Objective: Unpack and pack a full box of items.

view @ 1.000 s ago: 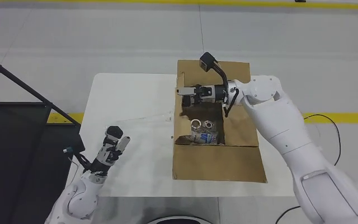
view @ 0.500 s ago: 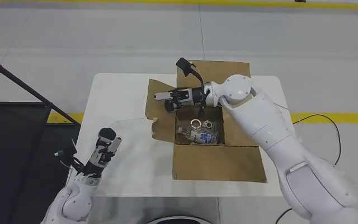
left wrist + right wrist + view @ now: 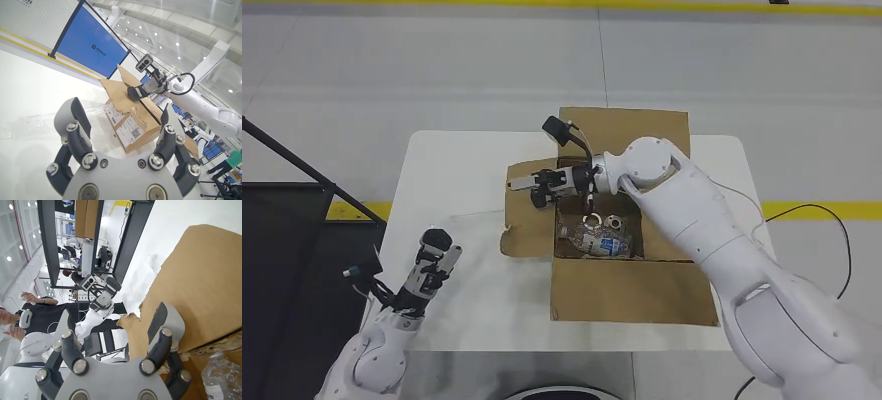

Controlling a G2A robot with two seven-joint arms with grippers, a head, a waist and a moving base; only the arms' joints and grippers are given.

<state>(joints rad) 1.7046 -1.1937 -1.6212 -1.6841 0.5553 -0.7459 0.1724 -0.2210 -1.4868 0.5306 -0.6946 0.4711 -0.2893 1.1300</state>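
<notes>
A big white table holds a brown cardboard box, which sits on the right half. The box is open at the top. Its left flap folds out to the left, and the flap's edge is ripped and bumpy. The right gripper is right over that flap with its fingers spread wide. One finger pad lies against the cardboard, and it grips nothing. A thin, see-through plastic sheet lies crinkled on the table left of the box. The left gripper is at the near left, well apart from the box. Its fingers are spread too and it is empty. Inside the box lies a clear, crumpled plastic bottle.
</notes>
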